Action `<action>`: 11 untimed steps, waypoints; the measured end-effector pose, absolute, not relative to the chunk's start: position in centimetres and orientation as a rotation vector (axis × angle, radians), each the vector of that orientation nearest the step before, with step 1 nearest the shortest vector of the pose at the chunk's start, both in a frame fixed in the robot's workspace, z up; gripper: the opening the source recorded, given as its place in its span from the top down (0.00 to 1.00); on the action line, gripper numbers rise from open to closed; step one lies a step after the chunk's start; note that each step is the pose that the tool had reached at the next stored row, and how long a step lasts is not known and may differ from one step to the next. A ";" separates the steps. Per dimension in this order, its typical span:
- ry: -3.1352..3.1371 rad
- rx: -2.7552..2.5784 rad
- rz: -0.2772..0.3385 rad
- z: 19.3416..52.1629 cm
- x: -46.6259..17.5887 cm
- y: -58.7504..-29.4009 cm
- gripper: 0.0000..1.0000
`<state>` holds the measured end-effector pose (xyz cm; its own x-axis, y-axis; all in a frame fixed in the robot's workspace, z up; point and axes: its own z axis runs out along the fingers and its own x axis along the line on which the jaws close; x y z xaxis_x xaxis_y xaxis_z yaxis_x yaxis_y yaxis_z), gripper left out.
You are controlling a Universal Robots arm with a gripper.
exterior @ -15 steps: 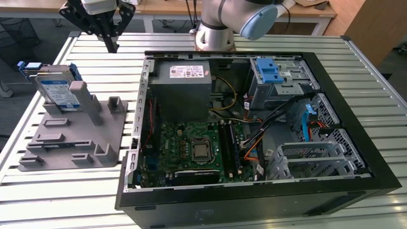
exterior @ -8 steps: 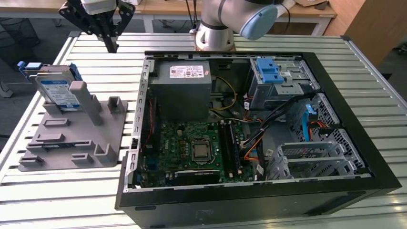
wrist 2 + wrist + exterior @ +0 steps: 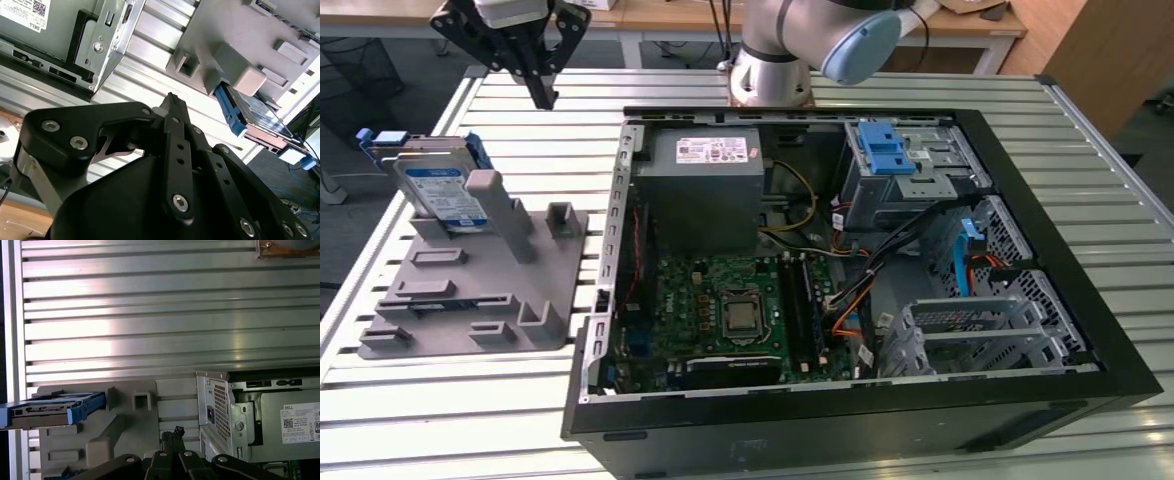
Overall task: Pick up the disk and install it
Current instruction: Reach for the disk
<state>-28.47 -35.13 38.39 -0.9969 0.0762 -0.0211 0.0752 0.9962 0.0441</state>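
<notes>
There is one disk, a flat silver rectangular hard drive with a white-and-blue label and a blue plastic frame. It stands upright in a slot of the one grey moulded plastic fixture, at nine o'clock in the exterior view. The fixture rests on the slatted aluminium counter. Beside it, toward three o'clock, lies one open black metal computer case. Inside the case are one grey power-supply box with a white sticker, one green motherboard and one blue ridged plastic latch.

The single black gripper sits at eleven o'clock in the exterior view. Its fingers are pressed together to a point, holding nothing and touching nothing. The disk is at about seven o'clock from it, well apart. The silver robot arm rises at twelve o'clock, behind the case.

The exterior view takes in the whole interior of the case. The first wrist view looks past the closed gripper onto the disk seen edge-on in the fixture, with bare counter slats beyond. The second wrist view shows the gripper close up, its linkages folded in. It also shows the disk by its labelled face against the fixture.
</notes>
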 end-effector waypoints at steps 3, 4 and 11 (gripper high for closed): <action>3.116 0.118 0.067 38.4 -28.8 -35.1 0.89; 3.116 0.118 0.067 38.4 -28.8 -35.1 0.89; 3.116 0.118 0.067 38.4 -29.1 -35.1 0.89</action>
<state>-29.11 -35.13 38.39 -0.9969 0.0762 -0.0210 0.0753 0.9962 0.0441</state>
